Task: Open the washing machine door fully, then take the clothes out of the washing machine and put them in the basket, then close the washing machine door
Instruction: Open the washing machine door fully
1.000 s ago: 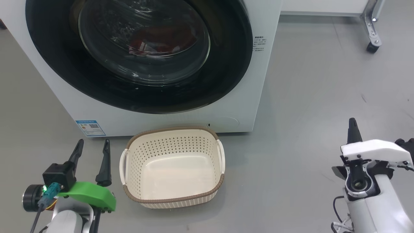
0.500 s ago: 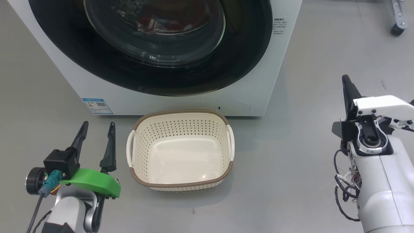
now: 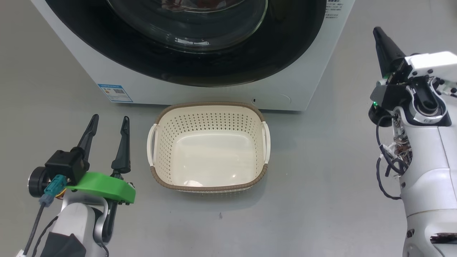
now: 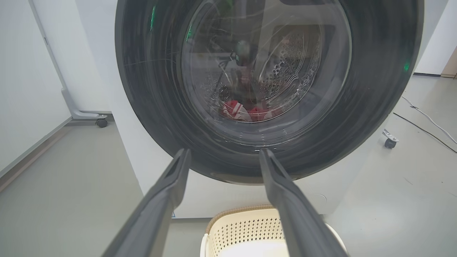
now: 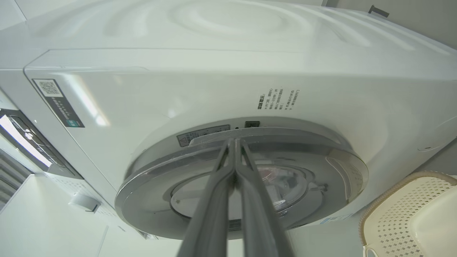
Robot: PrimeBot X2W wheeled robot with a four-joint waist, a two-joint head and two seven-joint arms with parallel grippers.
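My right gripper (image 3: 379, 37), fingers pressed together and empty, is nearer the door (image 3: 285, 53), whose right edge lies ahead-left of it; left gripper (image 3: 110, 119) hangs open, empty

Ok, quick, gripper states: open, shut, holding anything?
Left gripper: open, empty, beside the cream perforated plastic basket.
Right gripper: shut, fingers pressed together, nothing between them, aimed at the large round glossy black washing machine door.
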